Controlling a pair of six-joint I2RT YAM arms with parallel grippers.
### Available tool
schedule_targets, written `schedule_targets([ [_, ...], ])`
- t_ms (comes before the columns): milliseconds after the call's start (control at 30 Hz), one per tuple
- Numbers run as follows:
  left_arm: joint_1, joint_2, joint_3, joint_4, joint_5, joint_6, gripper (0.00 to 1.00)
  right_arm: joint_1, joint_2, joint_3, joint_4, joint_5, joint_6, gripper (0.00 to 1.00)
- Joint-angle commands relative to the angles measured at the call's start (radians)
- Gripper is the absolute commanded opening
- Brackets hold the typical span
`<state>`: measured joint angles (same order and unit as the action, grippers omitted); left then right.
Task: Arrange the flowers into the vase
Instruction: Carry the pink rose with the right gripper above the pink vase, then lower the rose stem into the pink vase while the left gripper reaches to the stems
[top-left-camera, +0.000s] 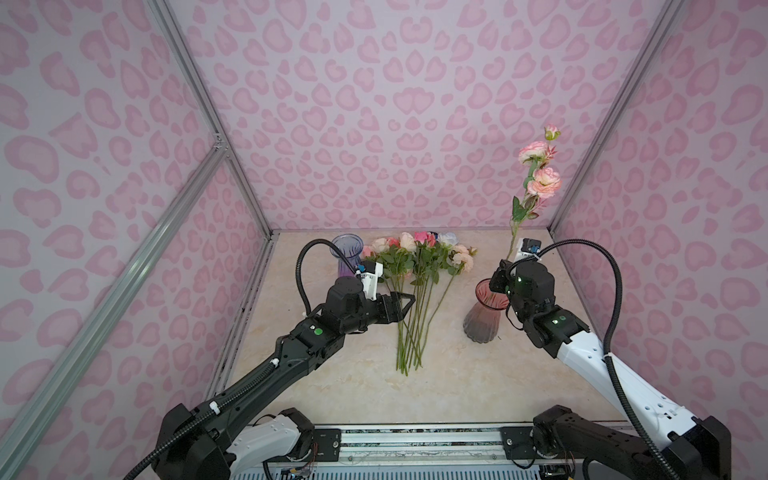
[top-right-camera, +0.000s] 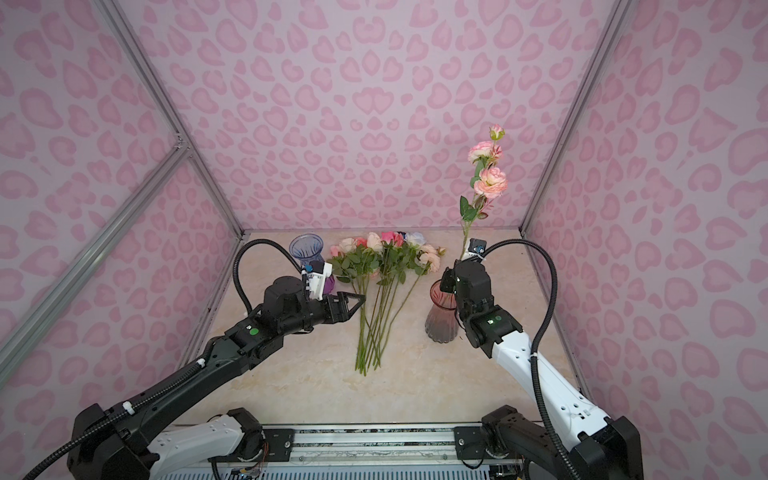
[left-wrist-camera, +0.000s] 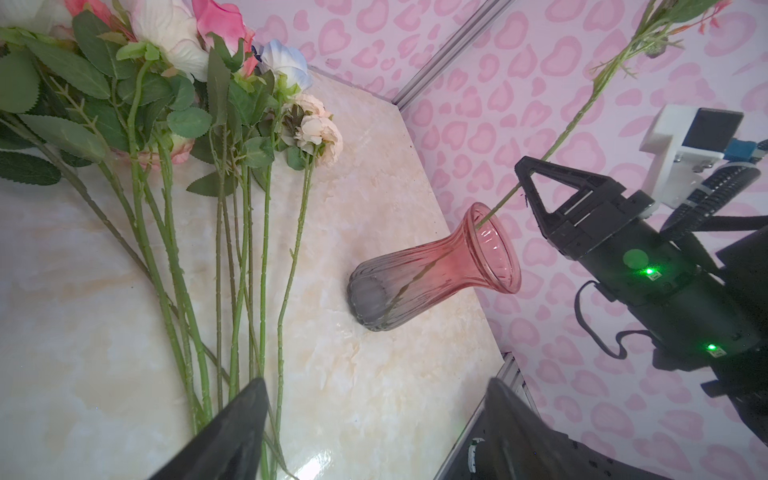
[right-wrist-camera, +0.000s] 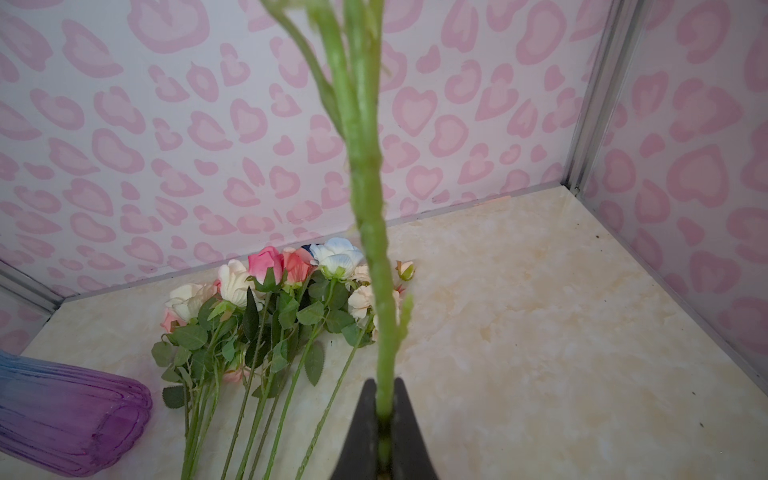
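Table: flowers, pink vase (purple vase)

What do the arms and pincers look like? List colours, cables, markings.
Both arms mix black joints with white shells. The left arm bears a green dot; the right arm shows green lights. Black ribbed cables loop to white wrist camera mounts. Left pincer and right pincer are black hollow triangles.

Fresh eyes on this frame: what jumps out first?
The tall pink spray, held upright by the shut right gripper on the right, its stem end down inside the pink vase. Next, the bunch of loose roses lying at the middle back of the marble table, with the open left gripper near their stems.
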<state>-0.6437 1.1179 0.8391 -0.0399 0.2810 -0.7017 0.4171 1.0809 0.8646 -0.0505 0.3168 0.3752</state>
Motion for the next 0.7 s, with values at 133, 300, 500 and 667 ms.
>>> schedule_targets([
  [133, -0.005, 0.008, 0.007, 0.029, -0.002, 0.016, 0.82, 0.003, -0.031, -0.041, -0.024, -0.007, 0.014, 0.09],
  [300, -0.008, 0.01, 0.005, 0.029, -0.011, 0.019, 0.82, 0.002, -0.078, -0.092, -0.003, -0.005, 0.012, 0.21],
  [500, -0.009, 0.03, 0.017, 0.029, -0.014, 0.025, 0.82, 0.003, -0.113, -0.091, -0.04, 0.004, 0.016, 0.32],
  [667, -0.011, 0.051, 0.029, 0.034, -0.017, 0.028, 0.81, 0.003, -0.162, -0.099, -0.059, 0.007, 0.016, 0.35],
])
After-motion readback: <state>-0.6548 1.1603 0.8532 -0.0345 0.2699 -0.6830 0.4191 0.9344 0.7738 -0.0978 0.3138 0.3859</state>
